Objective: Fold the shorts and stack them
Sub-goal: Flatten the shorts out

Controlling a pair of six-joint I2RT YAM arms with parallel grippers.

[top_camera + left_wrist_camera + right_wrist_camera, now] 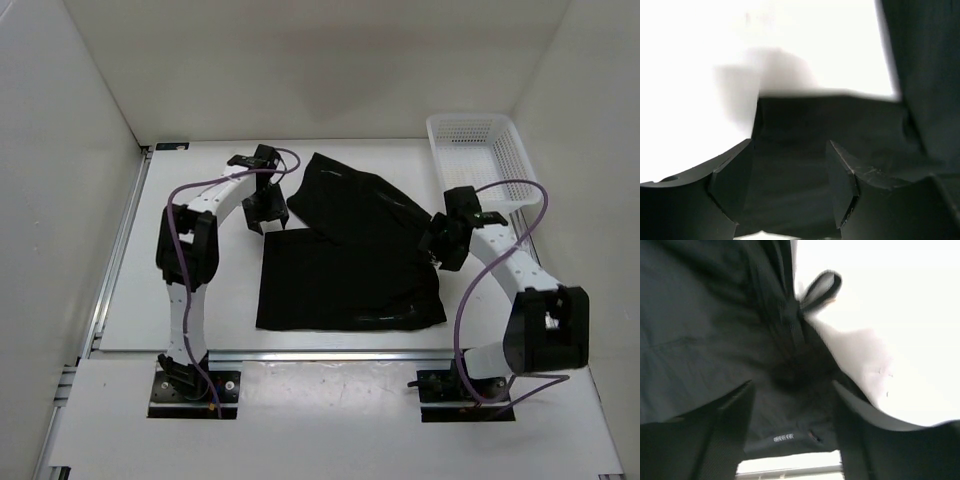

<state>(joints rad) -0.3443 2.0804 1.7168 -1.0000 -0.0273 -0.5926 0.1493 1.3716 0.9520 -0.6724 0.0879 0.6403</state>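
Can't make out the boundary between the far leg [350,195] and the near leg of the shorts [345,285] from above — black on black, no clear edge at the overlap. Same trouble with the right gripper [441,260]: fingertips lost against the dark cloth. Left gripper [270,226] tips barely separable from the fabric corner too. Near rim of the white basket [436,145] partly covered by the right wrist and the purple cable [500,183]. Both wrist views smeared and soft, with fingers chopped off by the bottom edge in each. Tiny pale label [783,438] low in the right wrist view — unreadable. Blurry grey loop [821,286] higher up, can't say what kind.
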